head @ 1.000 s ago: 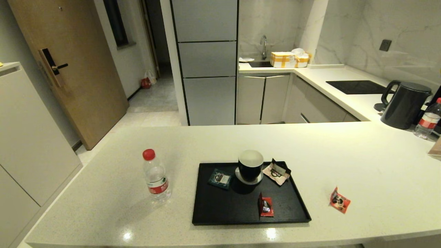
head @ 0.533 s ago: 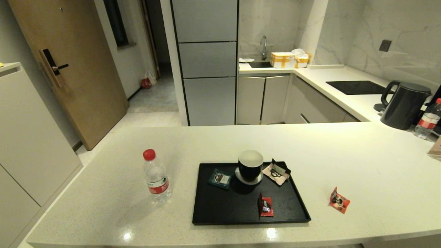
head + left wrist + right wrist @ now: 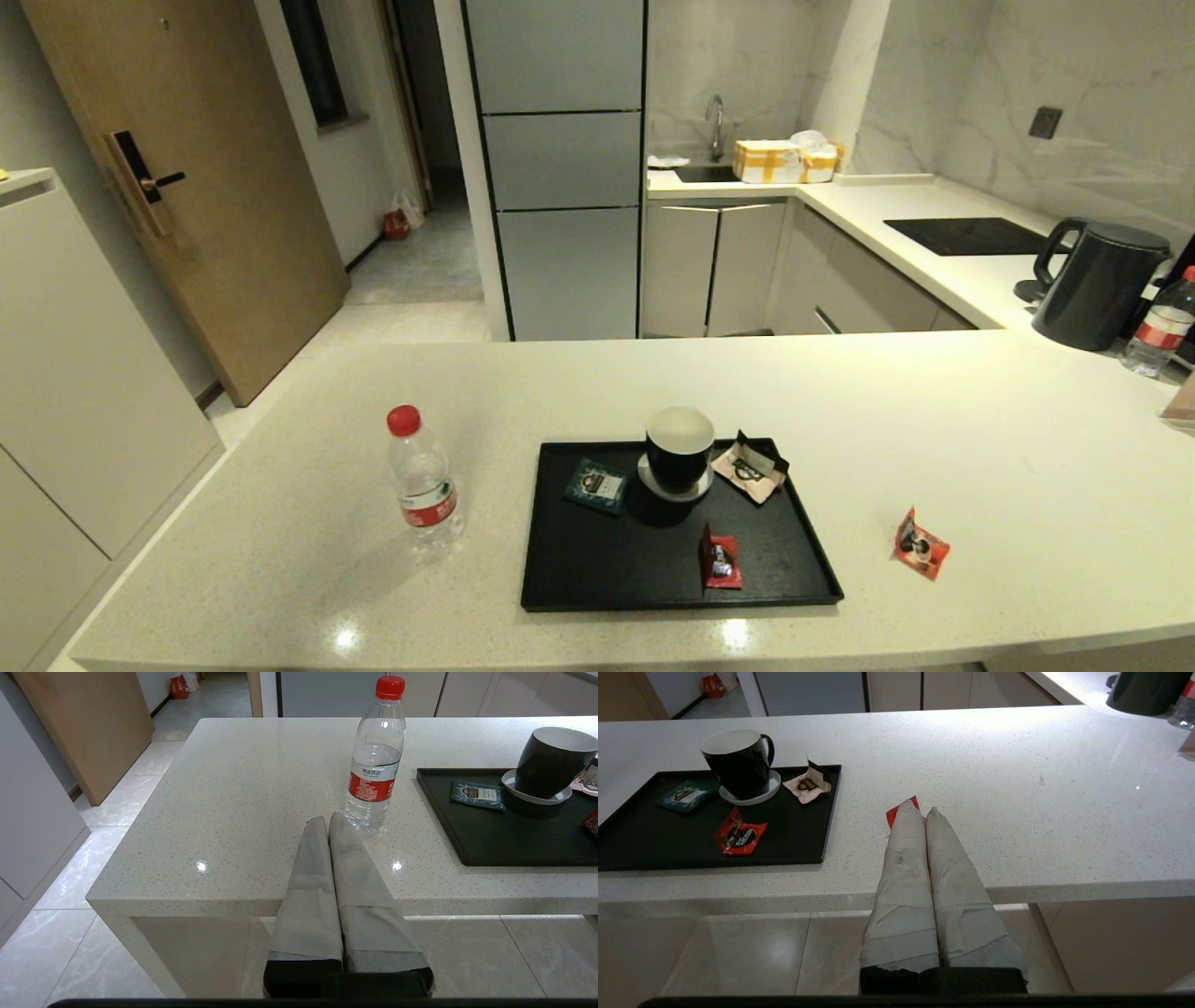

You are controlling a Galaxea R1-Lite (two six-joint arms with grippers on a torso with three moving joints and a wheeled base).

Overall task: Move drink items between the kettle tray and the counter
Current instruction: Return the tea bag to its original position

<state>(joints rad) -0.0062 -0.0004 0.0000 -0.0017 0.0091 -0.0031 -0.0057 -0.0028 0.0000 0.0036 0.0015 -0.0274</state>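
Both hands, left and right, pressed together, empty; bottle red label, print unreadable.

A black mug with a white inside is standing on a small saucer, with a teal sachet lying to its left and a pale pink sachet to its right. Farther back, a black electric kettle is sitting beside a black hob panel — and taped cardboard boxes are resting near a sink tap. A wooden door is standing at left.
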